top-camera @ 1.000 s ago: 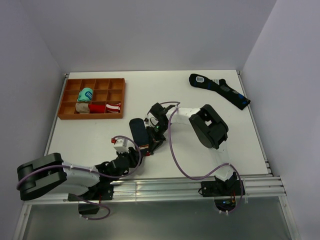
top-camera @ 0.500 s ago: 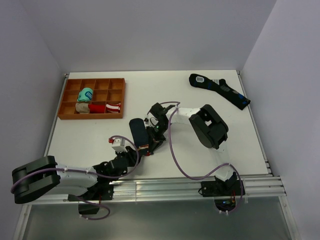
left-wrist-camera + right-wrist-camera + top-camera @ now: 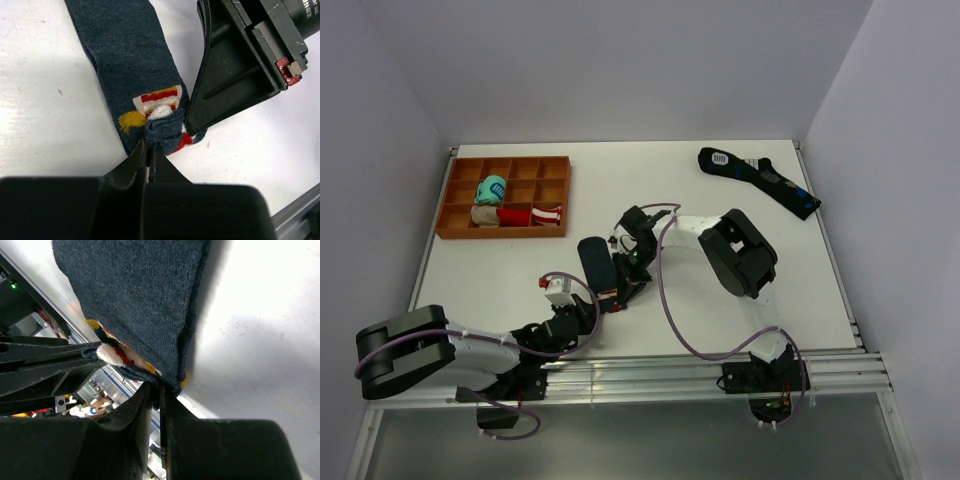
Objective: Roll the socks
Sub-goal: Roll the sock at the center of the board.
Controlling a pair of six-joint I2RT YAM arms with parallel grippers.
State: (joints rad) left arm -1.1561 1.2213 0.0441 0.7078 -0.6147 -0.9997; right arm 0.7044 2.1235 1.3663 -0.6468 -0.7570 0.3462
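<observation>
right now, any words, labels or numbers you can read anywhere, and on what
No text can be read in any view.
navy socks: the colour patch shows red, white and yellow bars, no letters.
long dark sock: the white label has dark marks, too small to read.
teal bundle: pale marks, too small to read.

The left arm lies low and stretches rightward, while the right arm folds at its elbow and reaches back left. Both the left fingers and the right fingers are pressed together. Each pair nips an edge of the socks, tips almost meeting.
</observation>
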